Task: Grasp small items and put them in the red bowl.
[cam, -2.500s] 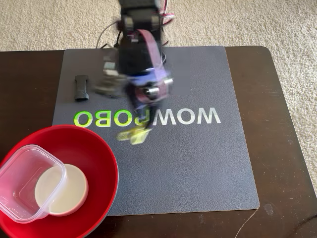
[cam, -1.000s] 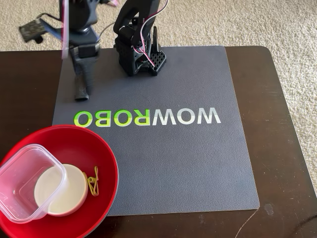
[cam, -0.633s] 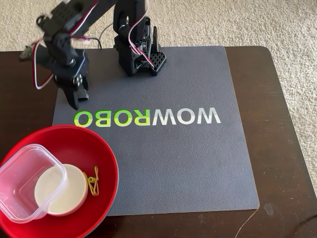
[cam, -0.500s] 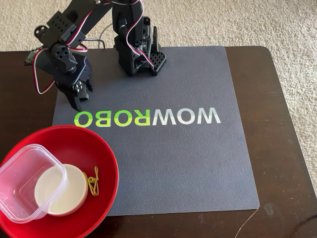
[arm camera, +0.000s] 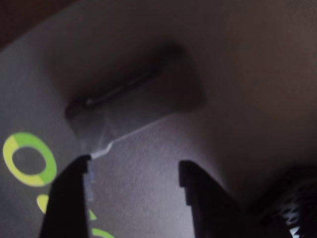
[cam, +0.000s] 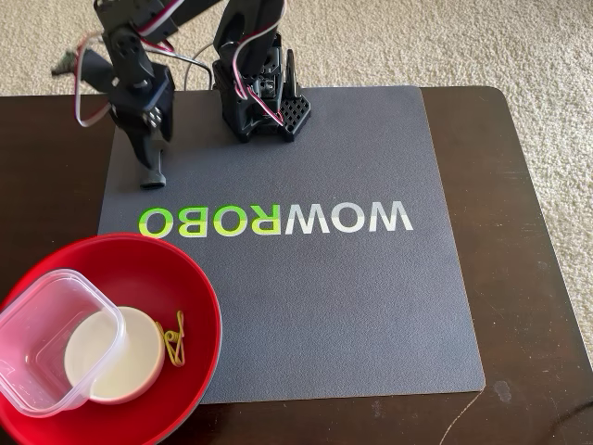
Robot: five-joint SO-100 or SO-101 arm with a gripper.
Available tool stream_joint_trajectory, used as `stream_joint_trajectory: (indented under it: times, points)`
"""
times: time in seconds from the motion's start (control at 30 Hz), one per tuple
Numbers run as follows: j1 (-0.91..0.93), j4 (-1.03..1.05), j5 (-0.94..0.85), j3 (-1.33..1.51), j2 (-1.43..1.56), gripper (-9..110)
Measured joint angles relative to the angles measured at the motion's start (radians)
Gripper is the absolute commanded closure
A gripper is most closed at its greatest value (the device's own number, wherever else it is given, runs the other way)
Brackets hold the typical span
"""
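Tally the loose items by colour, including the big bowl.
Red: 1, glossy red round plastic bowl
White: 1, small white round bowl
Clear: 1, clear square plastic tub
Yellow-green: 1, tiny yellow-green clothespin
Black: 1, short black ribbed bar
Total: 5

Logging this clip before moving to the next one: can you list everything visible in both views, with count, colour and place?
Large glossy red round plastic bowl: one, red, bottom-left corner of the fixed view, overlapping the mat's edge.
Clear square plastic tub: one, transparent, inside the red bowl, left side.
Small white round bowl: one, white, inside the red bowl, partly under the tub.
Tiny yellow-green clothespin: one, yellow-green, inside the red bowl, right of the white bowl.
Short black ribbed bar: one, black, on the mat's far-left part, under the pincer.
Grey mat: one, grey with white and green lettering, centre of the table.
Dark wooden table: one, dark brown, on beige carpet.
Robot arm base: one, black, mat's far edge.
Pincer: one, black, open above the bar.
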Motion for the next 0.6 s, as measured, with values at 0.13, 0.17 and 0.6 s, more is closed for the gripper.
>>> stream_joint_trajectory:
  times: [0.13,0.17,0.6]
  points:
    - [0.064,-0.057,-0.02,-0.084,-0.15,81]
    - [0.067,-0.077,-0.037,-0.107,-0.195,81]
    - [-0.02,-0.067,-0.16,0.003,-0.149,81]
